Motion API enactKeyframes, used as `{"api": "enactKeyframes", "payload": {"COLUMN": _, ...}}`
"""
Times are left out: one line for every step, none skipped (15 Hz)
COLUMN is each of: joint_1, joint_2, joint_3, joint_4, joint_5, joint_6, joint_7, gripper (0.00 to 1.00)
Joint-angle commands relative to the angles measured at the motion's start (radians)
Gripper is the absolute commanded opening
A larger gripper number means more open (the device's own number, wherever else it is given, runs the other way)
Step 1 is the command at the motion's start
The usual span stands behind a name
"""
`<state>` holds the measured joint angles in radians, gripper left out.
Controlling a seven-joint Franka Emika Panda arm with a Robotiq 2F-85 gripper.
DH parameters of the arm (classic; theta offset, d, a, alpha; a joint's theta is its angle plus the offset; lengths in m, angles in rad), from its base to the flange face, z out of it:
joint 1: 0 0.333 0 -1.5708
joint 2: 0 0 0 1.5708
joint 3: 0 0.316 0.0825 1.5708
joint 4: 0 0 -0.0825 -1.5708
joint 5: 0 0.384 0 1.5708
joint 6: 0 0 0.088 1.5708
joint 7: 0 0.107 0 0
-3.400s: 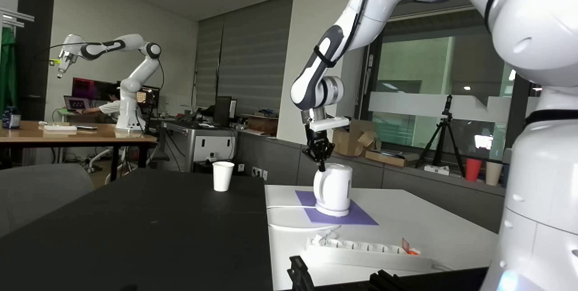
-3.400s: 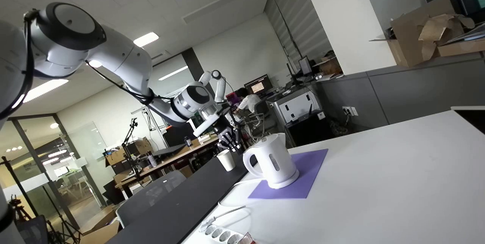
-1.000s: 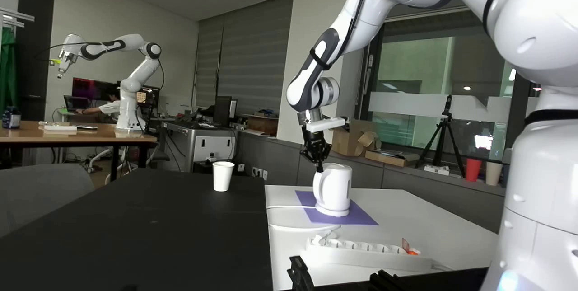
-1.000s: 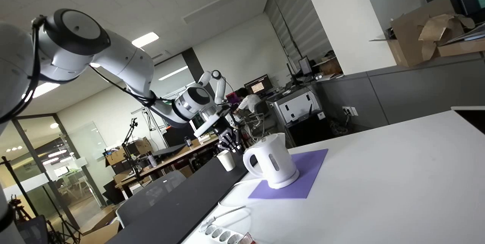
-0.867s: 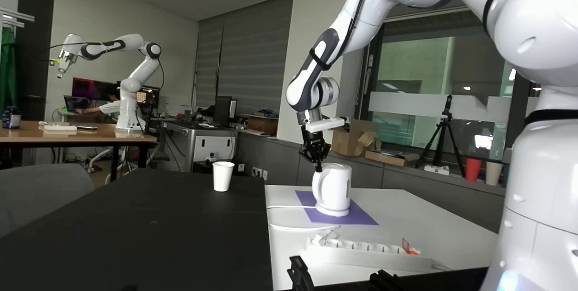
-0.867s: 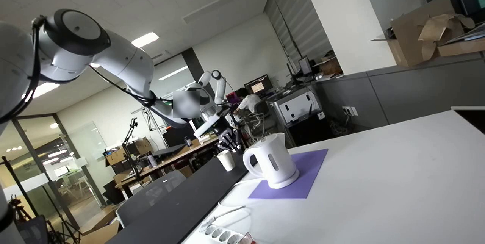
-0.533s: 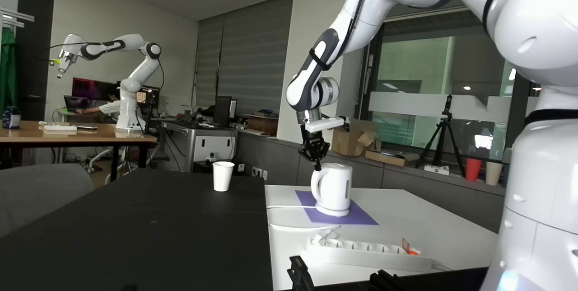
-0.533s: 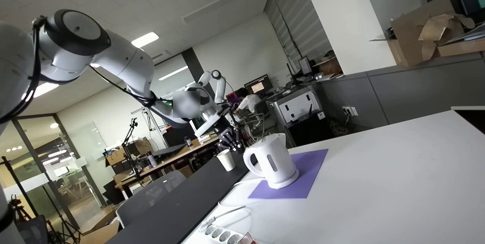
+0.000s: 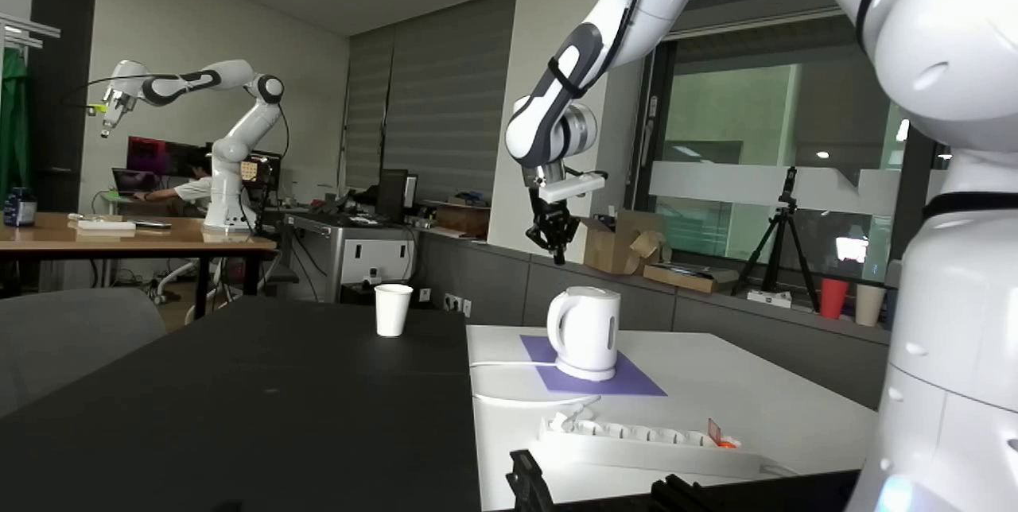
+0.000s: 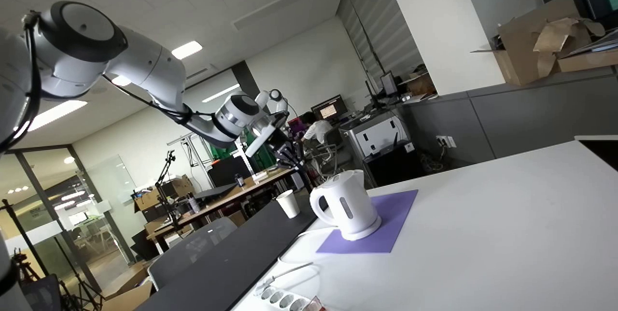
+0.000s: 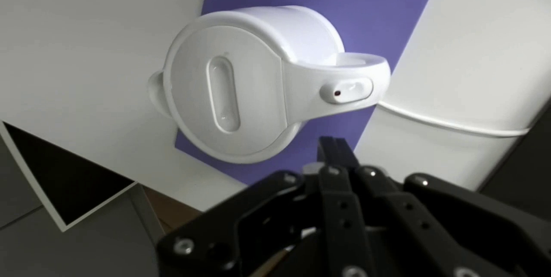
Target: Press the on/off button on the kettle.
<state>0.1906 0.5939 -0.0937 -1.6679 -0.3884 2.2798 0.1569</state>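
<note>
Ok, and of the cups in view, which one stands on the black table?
The plain white tapered cup; it stands upright there, while the tall red cup and the tall beige cup sit side by side on the grey window ledge.

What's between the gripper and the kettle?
Only open air: in an exterior view the gripper hangs above the kettle; in the wrist view, just the purple sheet beneath shows in the gap.

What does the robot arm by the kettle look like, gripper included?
The arm is white and rounded, with dark grey joint panels and a silvery wrist ring. Black straps hold a black cable along it. A white bar is mounted near the gripper, which is black with silvery screws.
</note>
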Motion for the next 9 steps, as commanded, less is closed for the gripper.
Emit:
{"api": "enactKeyframes", "payload": {"joint_1": 0.006, "joint_2": -0.038, "joint_3": -0.007, "joint_4": 0.0, "joint_5": -0.03, "joint_6": -0.021, "joint_7": 0.022, "gripper": 0.0}}
{"api": "enactKeyframes", "payload": {"joint_1": 0.005, "joint_2": -0.042, "joint_3": -0.006, "joint_4": 0.001, "joint_5": -0.032, "joint_6": -0.021, "joint_7": 0.022, "gripper": 0.0}}
{"api": "enactKeyframes", "payload": {"joint_1": 0.003, "joint_2": -0.045, "joint_3": -0.006, "joint_4": 0.0, "joint_5": -0.032, "joint_6": -0.02, "joint_7": 0.023, "gripper": 0.0}}
{"api": "enactKeyframes", "payload": {"joint_1": 0.002, "joint_2": -0.046, "joint_3": -0.006, "joint_4": 0.001, "joint_5": -0.032, "joint_6": -0.02, "joint_7": 0.023, "gripper": 0.0}}
{"api": "enactKeyframes", "payload": {"joint_1": 0.002, "joint_2": -0.047, "joint_3": -0.007, "joint_4": 0.001, "joint_5": -0.03, "joint_6": -0.021, "joint_7": 0.026, "gripper": 0.26}}
{"api": "enactKeyframes", "payload": {"joint_1": 0.001, "joint_2": -0.046, "joint_3": -0.007, "joint_4": 0.003, "joint_5": -0.029, "joint_6": -0.025, "joint_7": 0.025, "gripper": 0.26}}
{"api": "enactKeyframes", "payload": {"joint_1": 0.0, "joint_2": -0.046, "joint_3": -0.008, "joint_4": 0.002, "joint_5": -0.029, "joint_6": -0.024, "joint_7": 0.023, "gripper": 0.33}}
{"api": "enactKeyframes", "payload": {"joint_1": 0.001, "joint_2": -0.046, "joint_3": -0.008, "joint_4": 0.002, "joint_5": -0.03, "joint_6": -0.024, "joint_7": 0.023, "gripper": 0.39}}
{"api": "enactKeyframes", "payload": {"joint_1": 0.0, "joint_2": -0.046, "joint_3": -0.009, "joint_4": 0.002, "joint_5": -0.03, "joint_6": -0.023, "joint_7": 0.024, "gripper": 0.46}}
